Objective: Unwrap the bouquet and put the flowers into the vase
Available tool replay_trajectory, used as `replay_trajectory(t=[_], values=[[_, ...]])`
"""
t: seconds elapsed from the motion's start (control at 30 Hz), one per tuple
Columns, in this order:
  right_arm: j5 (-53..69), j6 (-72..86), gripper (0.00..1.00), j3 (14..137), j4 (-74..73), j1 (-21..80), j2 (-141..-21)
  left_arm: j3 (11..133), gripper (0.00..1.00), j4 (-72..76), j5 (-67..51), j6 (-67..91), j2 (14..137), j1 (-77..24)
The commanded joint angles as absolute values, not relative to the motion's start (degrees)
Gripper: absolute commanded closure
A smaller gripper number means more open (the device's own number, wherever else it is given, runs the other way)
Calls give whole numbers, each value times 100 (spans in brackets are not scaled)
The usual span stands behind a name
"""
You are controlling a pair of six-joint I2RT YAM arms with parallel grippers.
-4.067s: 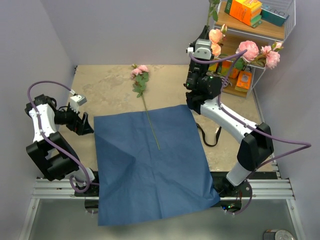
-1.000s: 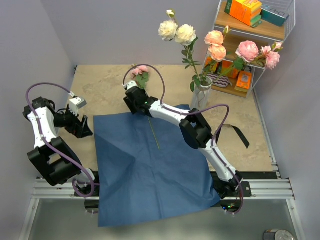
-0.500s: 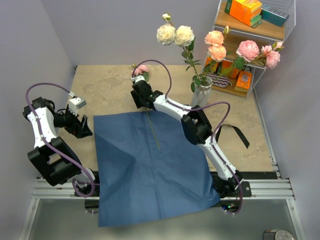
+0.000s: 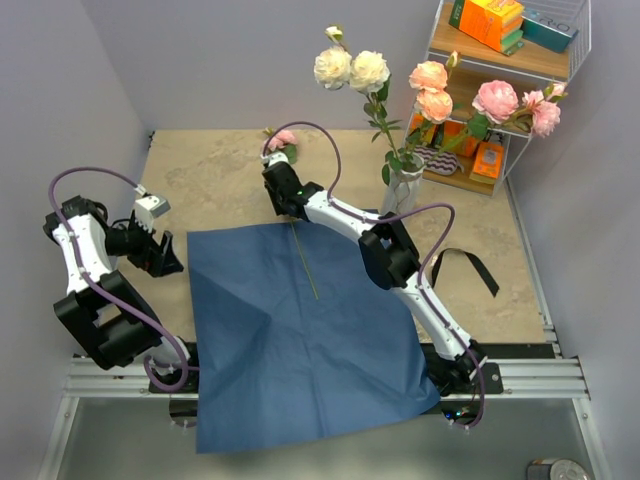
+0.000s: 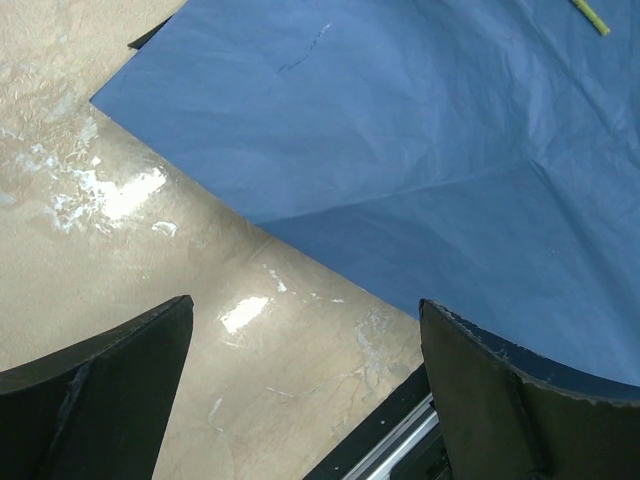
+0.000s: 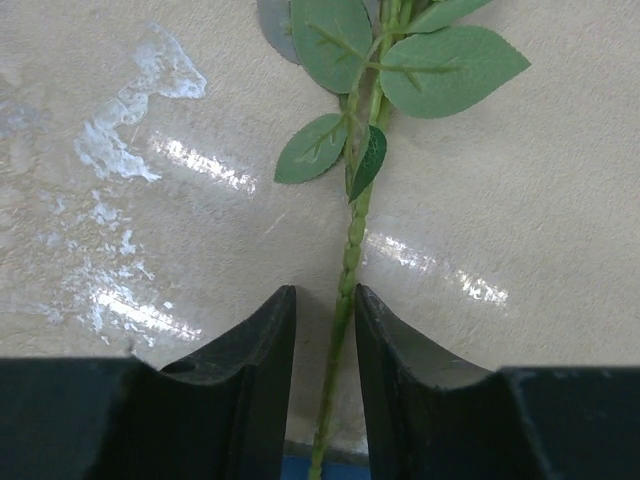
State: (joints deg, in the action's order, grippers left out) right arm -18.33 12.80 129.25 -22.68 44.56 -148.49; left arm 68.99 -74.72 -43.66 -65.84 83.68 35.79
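- At the far edge of the blue paper (image 4: 300, 330), which lies flat and creased on the worktop (image 4: 200, 170), a single pink rose (image 4: 284, 138) lies on its side. Its bloom is beyond the sheet and its thin green stem runs back onto it.
- Just past the paper's far right corner stands the vase (image 4: 402, 192), whitish and ribbed, with cream and peach flowers (image 4: 350, 68) upright in it.
- Off the paper's right edge, a black ribbon (image 4: 470, 268) lies loose.
- Only the right wrist view shows the rose's ridged stem (image 6: 348, 255) and oval leaves up close. From above, the arm covers that stretch.
- The left wrist view shows the stem's cut end (image 5: 590, 15) on the paper.
- Right hand (image 6: 325, 300): its fingers are narrowly parted and straddle the stem just beyond the paper's far edge, with slivers of worktop visible on both sides.
- Left hand (image 5: 305, 345): spread wide and empty above bare worktop beside the paper's left edge.
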Motion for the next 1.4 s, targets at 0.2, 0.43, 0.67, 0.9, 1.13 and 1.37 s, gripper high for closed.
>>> replay_trajectory(t=[0.2,0.43,0.67,0.9,1.13,1.37], values=[[-1995,1230,90,12973,-2593,4526,-14933,7137,1,-7532,-4491,-6750,8385,3700],[-1986,1003,100,12638,-2031,4711,-14020,7102,1,-7532,-4518,-6706,8358,3735],[-1750,248,100,11920,-689,5079,-12377,7075,1,-7541,-4526,-6688,8262,3788],[-1503,-632,100,10689,429,5238,-10646,6996,1,-7541,-4526,-6724,8060,3788],[-1309,-1633,100,8880,2020,5291,-8800,7058,1,-7532,-4702,-6636,8077,3797],[-2397,-2881,100,8069,3900,5317,-7621,7119,1,-7541,-4772,-6557,8191,3788]])
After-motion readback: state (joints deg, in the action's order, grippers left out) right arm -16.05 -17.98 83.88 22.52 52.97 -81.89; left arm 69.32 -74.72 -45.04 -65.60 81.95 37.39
